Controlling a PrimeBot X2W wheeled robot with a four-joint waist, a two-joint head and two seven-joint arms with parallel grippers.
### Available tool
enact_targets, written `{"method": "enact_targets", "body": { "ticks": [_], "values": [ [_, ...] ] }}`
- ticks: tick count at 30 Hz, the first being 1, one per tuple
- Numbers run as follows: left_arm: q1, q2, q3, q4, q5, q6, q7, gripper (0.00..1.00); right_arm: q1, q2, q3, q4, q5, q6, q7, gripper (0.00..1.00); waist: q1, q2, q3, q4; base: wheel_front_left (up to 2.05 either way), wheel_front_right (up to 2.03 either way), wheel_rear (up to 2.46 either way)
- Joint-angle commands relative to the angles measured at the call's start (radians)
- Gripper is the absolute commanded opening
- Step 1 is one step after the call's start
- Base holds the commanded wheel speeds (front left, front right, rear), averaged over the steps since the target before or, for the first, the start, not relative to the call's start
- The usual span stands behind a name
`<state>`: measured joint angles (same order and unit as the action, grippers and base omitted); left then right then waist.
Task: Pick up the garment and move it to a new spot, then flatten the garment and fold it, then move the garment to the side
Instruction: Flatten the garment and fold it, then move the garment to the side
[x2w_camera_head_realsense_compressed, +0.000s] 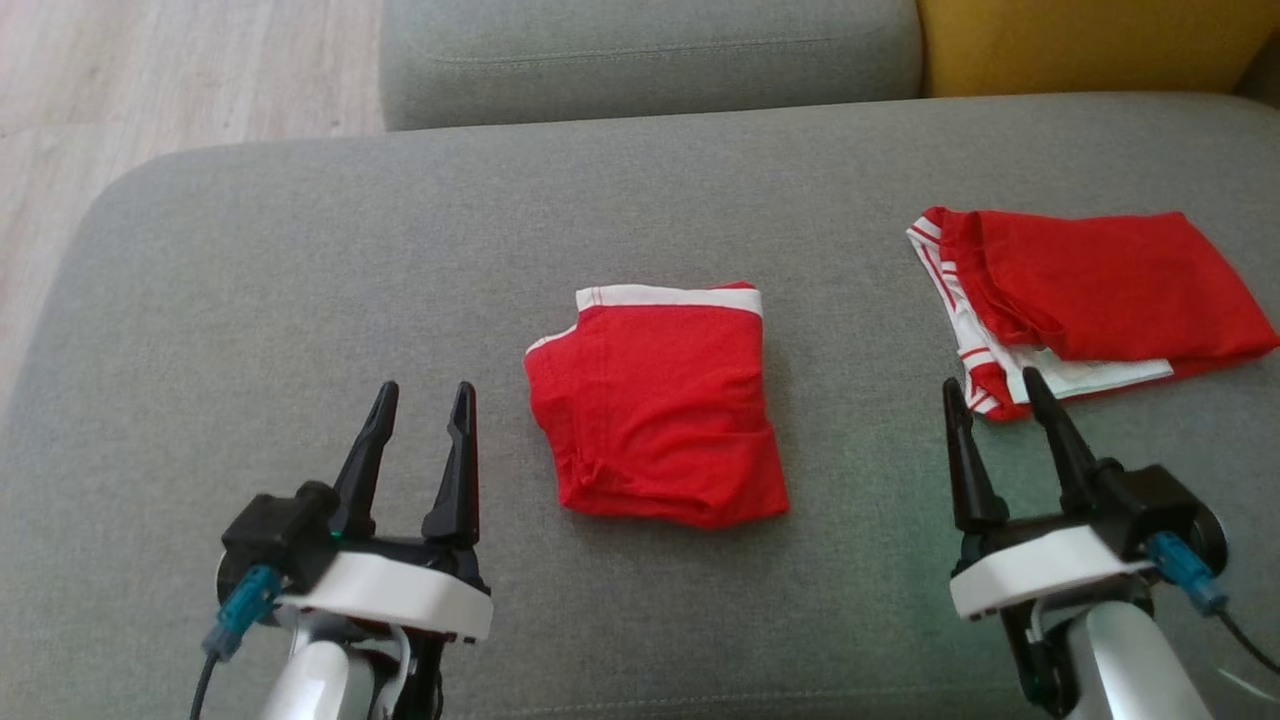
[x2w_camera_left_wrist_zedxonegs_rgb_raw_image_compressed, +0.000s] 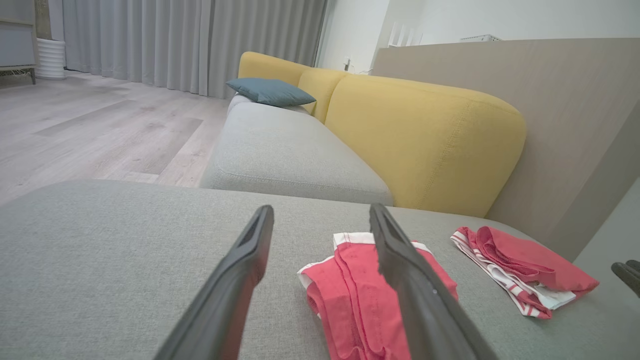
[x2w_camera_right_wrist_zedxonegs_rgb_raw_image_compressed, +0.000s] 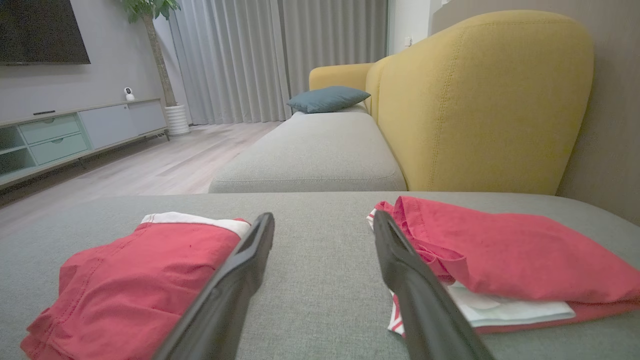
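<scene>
The left gripper (x2w_camera_head_realsense_compressed: 425, 388) is held low over the near left part of the grey seat cushion (x2w_camera_head_realsense_compressed: 250, 300), fingers pointed away from the robot and jaws spread wide with nothing between them. The right gripper (x2w_camera_head_realsense_compressed: 990, 380) is held likewise at the near right, jaws also wide apart and empty. One of its fingertips is seen in front of the near corner of a second red garment (x2w_camera_head_realsense_compressed: 1100, 285), and whether it touches the cloth cannot be told. The folded red garment (x2w_camera_head_realsense_compressed: 655, 410), white waistband at its far edge, is laid flat at the middle of the cushion, between the two grippers and apart from both. The second garment, loosely folded with striped white trim, is set well to the right, near the cushion's right side. A strip of bare fabric is left between the two garments. A broad bare stretch is found left of the folded garment, bounded by the cushion's rounded far-left corner and the wooden floor (x2w_camera_head_realsense_compressed: 150, 90) beyond. The far edge is met by another grey seat (x2w_camera_head_realsense_compressed: 650, 50) and a yellow backrest (x2w_camera_head_realsense_compressed: 1090, 45).
</scene>
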<state>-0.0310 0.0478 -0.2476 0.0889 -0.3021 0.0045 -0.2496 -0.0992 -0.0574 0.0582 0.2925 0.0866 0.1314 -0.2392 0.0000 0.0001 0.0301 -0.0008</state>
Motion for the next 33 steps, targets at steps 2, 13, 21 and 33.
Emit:
{"method": "enact_targets", "body": {
  "ticks": [2, 13, 21, 33],
  "values": [
    [-0.049, 0.002, 0.027, -0.033, 0.003, 0.003, -0.012, 1.0, -0.02, 0.007, 0.027, -0.047, 0.007, -0.001, -0.014, 1.0, 0.0, -0.0001, 0.004, -0.005, 0.0, 0.0, 0.0],
    [-0.078, 0.002, -0.002, -0.02, -0.006, 0.0, -0.012, 1.0, -0.054, 0.007, 0.059, -0.075, 0.007, -0.001, -0.013, 0.0, 0.0, -0.0001, 0.051, 0.051, 0.0, 0.0, 0.0],
    [-0.1, 0.002, -0.035, -0.008, -0.01, 0.004, -0.012, 1.0, -0.174, 0.007, 0.208, 0.012, -0.017, -0.001, 0.017, 0.0, 0.0, -0.0001, 0.117, 0.151, 0.0, 0.0, 0.0],
    [-0.125, 0.002, -0.062, -0.003, -0.023, 0.017, -0.012, 1.0, -0.343, 0.006, 0.232, 0.407, -0.075, -0.001, 0.022, 0.0, 0.0, -0.0001, 0.167, 0.275, 0.0, 0.0, 0.0]
  ]
}}
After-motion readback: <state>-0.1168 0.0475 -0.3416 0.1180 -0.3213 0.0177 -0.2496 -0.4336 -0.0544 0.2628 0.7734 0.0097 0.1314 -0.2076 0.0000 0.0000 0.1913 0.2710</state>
